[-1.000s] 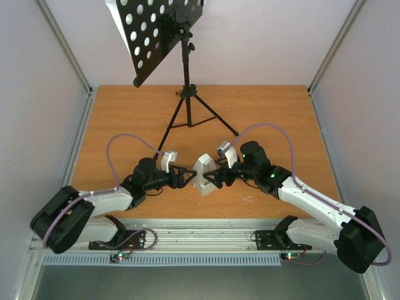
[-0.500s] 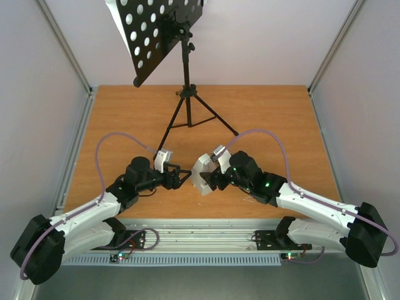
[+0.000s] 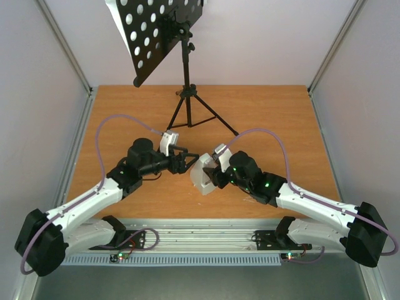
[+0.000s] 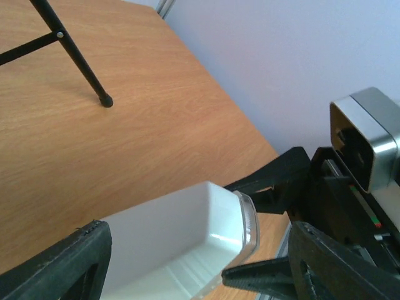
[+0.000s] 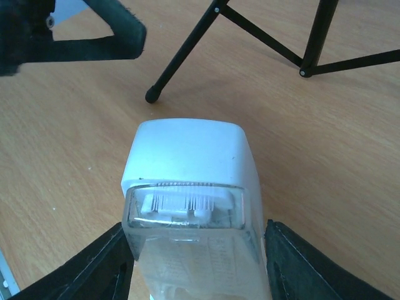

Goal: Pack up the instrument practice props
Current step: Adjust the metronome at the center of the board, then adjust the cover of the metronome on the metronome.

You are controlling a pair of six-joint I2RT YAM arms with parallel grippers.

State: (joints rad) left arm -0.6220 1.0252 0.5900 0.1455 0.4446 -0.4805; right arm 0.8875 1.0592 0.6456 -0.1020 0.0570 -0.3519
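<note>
**Right gripper pinches the metronome; left gripper hangs open at its other end**

The metronome (image 3: 201,177) is near the front middle of the table (image 3: 119,119), between the two arms. In the right wrist view its clear end faces the camera and its white body points away. A tripod foot (image 5: 150,96) stands on the wood a little beyond the white end.

The right gripper (image 3: 210,177) reaches in from the right. Its two black fingers (image 5: 115,259) lie against opposite sides of the clear end, one on each flank, pinching it. Whether the metronome rests on the wood or is lifted clear of it cannot be told.

The left gripper (image 3: 189,164) comes in from the left, just beside the metronome's upper left edge. Its fingers (image 4: 62,269) are spread wide. In the left wrist view the white body shows between them. One finger overlaps its near corner and the other stands apart from it, so nothing is gripped on this side.

The stand (image 3: 185,75) is upright at the back middle of the table, its front left leg partly hidden by the left gripper in the top view, with its legs splayed on the wood. Its round-holed desk (image 3: 159,37) tilts out to the left at the top. A sheet (image 3: 114,14) shows as a white sliver along the desk's left edge, and no print can be made out on it.
</note>
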